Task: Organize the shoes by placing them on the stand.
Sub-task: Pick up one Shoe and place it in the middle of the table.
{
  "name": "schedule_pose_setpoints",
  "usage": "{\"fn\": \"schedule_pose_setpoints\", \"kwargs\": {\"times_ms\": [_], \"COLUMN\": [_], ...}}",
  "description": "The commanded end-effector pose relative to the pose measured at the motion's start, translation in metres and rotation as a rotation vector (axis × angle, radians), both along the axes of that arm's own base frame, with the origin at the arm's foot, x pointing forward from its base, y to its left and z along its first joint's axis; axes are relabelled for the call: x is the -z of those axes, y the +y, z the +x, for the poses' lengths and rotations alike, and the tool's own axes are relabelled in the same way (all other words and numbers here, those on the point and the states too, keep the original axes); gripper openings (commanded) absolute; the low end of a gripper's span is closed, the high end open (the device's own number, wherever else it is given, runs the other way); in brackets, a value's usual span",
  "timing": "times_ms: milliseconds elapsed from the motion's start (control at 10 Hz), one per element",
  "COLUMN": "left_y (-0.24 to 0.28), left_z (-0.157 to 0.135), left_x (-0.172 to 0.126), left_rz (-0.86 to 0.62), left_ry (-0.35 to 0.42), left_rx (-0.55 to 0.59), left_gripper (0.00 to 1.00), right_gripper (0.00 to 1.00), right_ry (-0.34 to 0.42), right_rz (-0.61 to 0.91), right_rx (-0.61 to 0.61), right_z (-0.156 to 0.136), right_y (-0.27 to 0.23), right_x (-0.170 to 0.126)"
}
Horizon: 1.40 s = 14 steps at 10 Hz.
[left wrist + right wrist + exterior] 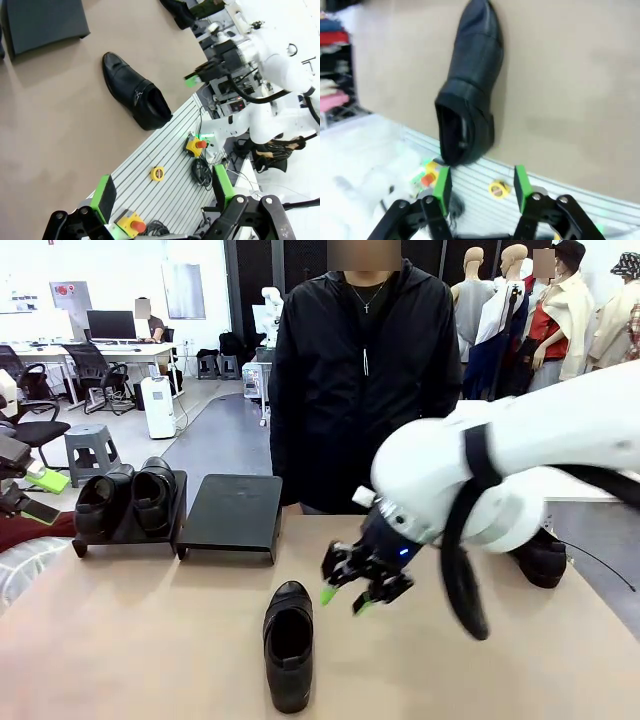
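1. Right gripper [345, 598]: jaws partly apart, gripping nothing, hovering just right of the lone shoe [288, 645]
2. Lone shoe lies mid-table [150, 640], toe toward the stand
3. Left gripper [162, 195]: jaws wide, empty
4. 2 shoes [103, 502] [153, 495] sit side by side on the left stand unit [130, 541]; the right unit [232, 505] stands just beside it
5. A 4th shoe [545, 558] sits far right, partly hidden by the right arm [520, 450]
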<state>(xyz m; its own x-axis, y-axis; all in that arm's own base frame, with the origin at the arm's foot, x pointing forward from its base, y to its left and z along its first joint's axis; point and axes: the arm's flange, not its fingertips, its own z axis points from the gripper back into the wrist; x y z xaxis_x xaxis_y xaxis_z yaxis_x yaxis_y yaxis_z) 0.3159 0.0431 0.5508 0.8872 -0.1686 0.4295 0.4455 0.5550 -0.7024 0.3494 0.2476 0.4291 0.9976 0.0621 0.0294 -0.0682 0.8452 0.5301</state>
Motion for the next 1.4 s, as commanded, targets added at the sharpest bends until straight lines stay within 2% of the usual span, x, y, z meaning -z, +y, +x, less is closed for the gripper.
{"fn": "schedule_pose_setpoints", "kwargs": {"times_ms": [0, 100, 200, 300, 400, 600, 700, 800, 900, 1300], "left_y": [0.002, 0.002, 0.002, 0.002, 0.002, 0.002, 0.002, 0.002, 0.002, 0.002], "left_z": [-0.001, -0.001, -0.001, -0.001, -0.001, -0.001, -0.001, -0.001, -0.001, -0.001], "left_x": [-0.001, -0.001, -0.001, -0.001, -0.001, -0.001, -0.001, -0.001, -0.001, -0.001], "left_rz": [0.001, 0.001, 0.001, 0.001, 0.001, 0.001, 0.001, 0.001, 0.001, 0.001], "left_ry": [-0.008, -0.008, -0.008, -0.008, -0.008, -0.008, -0.008, -0.008, -0.008, -0.008], "left_rx": [0.013, 0.013, 0.013, 0.013, 0.013, 0.013, 0.013, 0.013, 0.013, 0.013], "left_gripper": [1.0, 1.0, 1.0, 1.0, 1.0, 1.0, 1.0, 1.0, 1.0, 1.0], "right_gripper": [1.0, 1.0, 1.0, 1.0, 1.0, 1.0, 1.0, 1.0, 1.0, 1.0], "right_ry": [0.003, -0.011, 0.03, 0.012, -0.008, -0.054, -0.084, -0.121, -0.059, -0.059], "right_rz": [0.071, 0.09, 0.12, 0.149, 0.151, 0.281, 0.367, 0.376, 0.276, 0.276], "right_rx": [-0.017, -0.004, -0.006, -0.05, -0.024, 0.039, 0.078, 0.075, 0.084, 0.084], "right_z": [-0.014, -0.015, -0.017, -0.026, -0.033, -0.048, -0.049, -0.048, -0.061, -0.061], "right_y": [-0.103, -0.158, -0.211, -0.261, -0.303, -0.367, -0.379, -0.374, -0.383, -0.383], "right_x": [-0.051, -0.069, -0.082, -0.09, -0.093, -0.089, -0.084, -0.077, -0.087, -0.087]}}
